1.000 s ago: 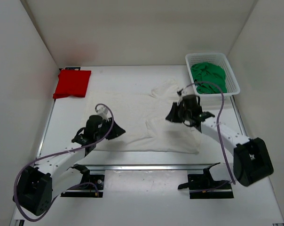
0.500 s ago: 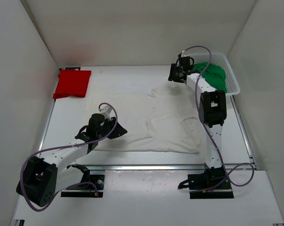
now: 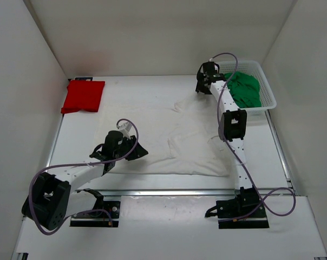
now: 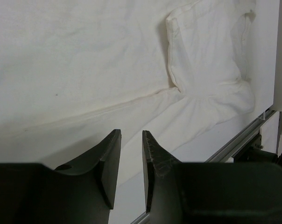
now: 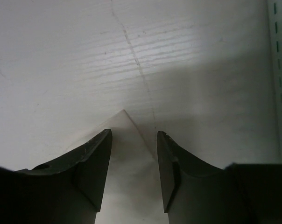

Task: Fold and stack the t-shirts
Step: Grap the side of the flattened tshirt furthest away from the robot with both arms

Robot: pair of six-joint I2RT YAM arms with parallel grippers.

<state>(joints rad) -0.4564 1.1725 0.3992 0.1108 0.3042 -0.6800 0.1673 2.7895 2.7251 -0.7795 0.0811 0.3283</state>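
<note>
The white t-shirt (image 3: 180, 135) lies spread across the middle of the table, wrinkled, with a folded sleeve (image 4: 206, 56) in the left wrist view. At the far left lies the folded red t-shirt (image 3: 83, 96). The green t-shirt (image 3: 242, 89) is bunched in the basket. My left gripper (image 3: 141, 153) (image 4: 131, 140) hovers low over the white shirt's near left hem, its jaws a narrow gap apart with nothing between them. My right gripper (image 3: 200, 89) (image 5: 134, 137) is stretched out to the shirt's far right corner (image 5: 127, 158), which lies flat between its open jaws.
The white mesh basket (image 3: 266, 81) (image 5: 281, 70) stands at the far right, just beside my right gripper. White walls close in the table on three sides. A metal rail (image 3: 169, 192) (image 4: 243, 140) runs along the near edge.
My right arm swung from over the shirt's middle out to the far edge by the basket, and its jaws went from shut to open. The left gripper crept slightly right.
</note>
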